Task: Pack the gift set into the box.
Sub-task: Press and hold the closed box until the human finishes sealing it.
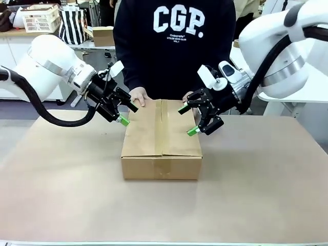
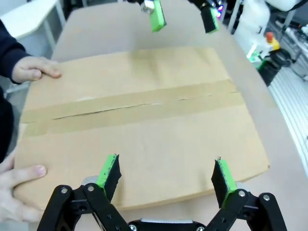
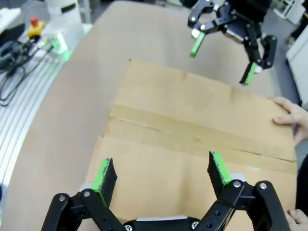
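The box (image 1: 161, 139) is a brown cardboard carton standing in the middle of the table, flaps closed, with brown tape (image 2: 130, 107) along its top seam. My left gripper (image 1: 127, 114) hovers open at its left top edge; its fingers (image 2: 109, 172) spread over the near flap. My right gripper (image 1: 187, 120) hangs open over the box's right side, fingers (image 3: 219, 168) wide above the flap (image 3: 159, 180). A person's hands (image 1: 138, 96) rest on the far edge of the box (image 2: 139, 120). The gift set is out of view.
The person in a dark sweatshirt (image 1: 174, 41) stands at the far side. The table (image 1: 61, 195) is covered in brown paper. A metal rail and cables (image 3: 24, 62) run along the table's side.
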Robot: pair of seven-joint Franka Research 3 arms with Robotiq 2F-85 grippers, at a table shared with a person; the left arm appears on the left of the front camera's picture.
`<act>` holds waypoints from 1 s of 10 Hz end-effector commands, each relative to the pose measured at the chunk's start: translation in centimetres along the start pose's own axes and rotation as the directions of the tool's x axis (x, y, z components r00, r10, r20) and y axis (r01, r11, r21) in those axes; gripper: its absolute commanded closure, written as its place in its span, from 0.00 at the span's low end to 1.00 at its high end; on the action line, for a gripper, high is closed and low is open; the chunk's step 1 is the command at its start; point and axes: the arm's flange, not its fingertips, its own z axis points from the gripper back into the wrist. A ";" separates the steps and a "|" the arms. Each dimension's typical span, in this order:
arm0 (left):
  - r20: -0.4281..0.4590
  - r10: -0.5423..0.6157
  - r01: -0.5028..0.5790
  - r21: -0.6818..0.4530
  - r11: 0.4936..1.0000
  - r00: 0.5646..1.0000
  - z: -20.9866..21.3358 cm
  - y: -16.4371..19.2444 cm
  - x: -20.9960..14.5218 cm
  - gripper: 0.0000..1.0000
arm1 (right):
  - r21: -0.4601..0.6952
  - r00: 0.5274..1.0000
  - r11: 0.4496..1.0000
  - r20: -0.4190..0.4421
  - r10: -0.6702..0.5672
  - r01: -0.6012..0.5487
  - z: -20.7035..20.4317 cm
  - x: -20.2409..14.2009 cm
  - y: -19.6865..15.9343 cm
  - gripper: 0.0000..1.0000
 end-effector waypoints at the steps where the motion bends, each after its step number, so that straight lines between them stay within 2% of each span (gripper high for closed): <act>1: 0.005 0.001 -0.001 0.003 1.000 1.000 0.2 0.0 -0.2 0.00 | -0.103 0.998 0.993 -0.032 -0.061 0.057 0.4 -0.3 -0.2 0.00; 2: -0.044 0.019 -0.014 0.125 0.992 0.999 -0.9 -0.2 0.5 0.00 | -0.174 0.989 0.974 0.056 -0.135 0.143 0.1 -1.9 -1.5 0.00; 3: 0.048 0.039 -0.050 0.263 0.963 0.998 -2.6 0.1 1.0 0.00 | -0.182 0.981 0.967 0.109 -0.158 0.176 0.0 -2.8 -1.7 0.00; 4: 0.092 0.082 -0.102 0.246 0.964 0.992 -3.6 -0.9 1.3 0.00 | -0.188 0.979 0.963 0.103 -0.175 0.192 -0.1 -3.5 -1.9 0.00; 6: 0.076 0.081 -0.098 0.249 0.964 0.994 -4.5 -2.5 1.9 0.00 | -0.157 0.977 0.969 0.125 -0.170 0.189 -0.8 -4.6 -2.4 0.00; 8: 0.063 0.091 -0.103 0.241 0.965 0.994 -5.1 -2.8 1.6 0.00 | -0.168 0.982 0.970 0.092 -0.163 0.176 -1.7 -5.8 -3.0 0.00; 10: 0.029 0.092 -0.096 0.199 0.975 0.995 -5.9 -2.8 0.4 0.00 | -0.127 0.984 0.979 0.093 -0.149 0.160 -3.3 -6.9 -3.6 0.00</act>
